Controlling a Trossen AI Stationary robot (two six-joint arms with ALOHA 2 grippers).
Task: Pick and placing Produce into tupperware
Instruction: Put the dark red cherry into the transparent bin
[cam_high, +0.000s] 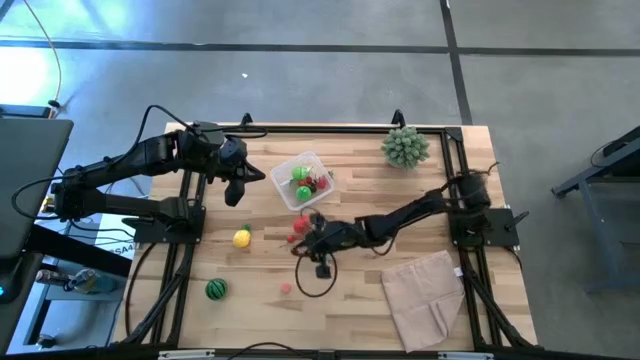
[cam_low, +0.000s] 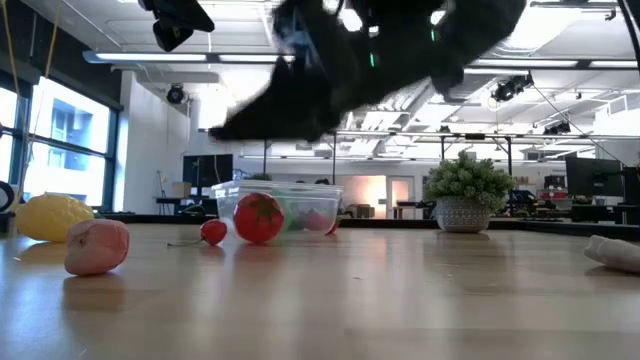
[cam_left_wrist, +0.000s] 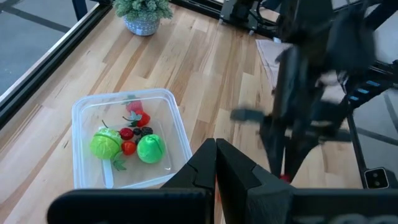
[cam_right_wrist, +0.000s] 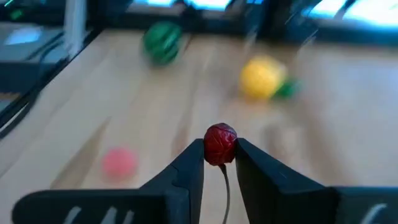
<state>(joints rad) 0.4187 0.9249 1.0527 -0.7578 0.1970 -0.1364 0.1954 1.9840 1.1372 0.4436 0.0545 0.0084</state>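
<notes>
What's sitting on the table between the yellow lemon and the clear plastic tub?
Nothing: in the high view, the wood between the lemon and the tub is bare. The left gripper hangs above that stretch, shut and empty.

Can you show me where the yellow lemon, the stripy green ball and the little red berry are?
yellow lemon (cam_high: 242, 238), high view, middle of its yellow body.
green striped melon ball (cam_high: 216, 289), high view, its centre.
red berry (cam_right_wrist: 220, 144), right wrist view, its round front, pinched by the right gripper.

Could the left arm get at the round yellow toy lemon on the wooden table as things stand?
Probably yes: the yellow toy lemon lies bare on the wooden table, below the shut left gripper hovering beside the clear plastic tub; the right gripper stays off to its side.
</notes>
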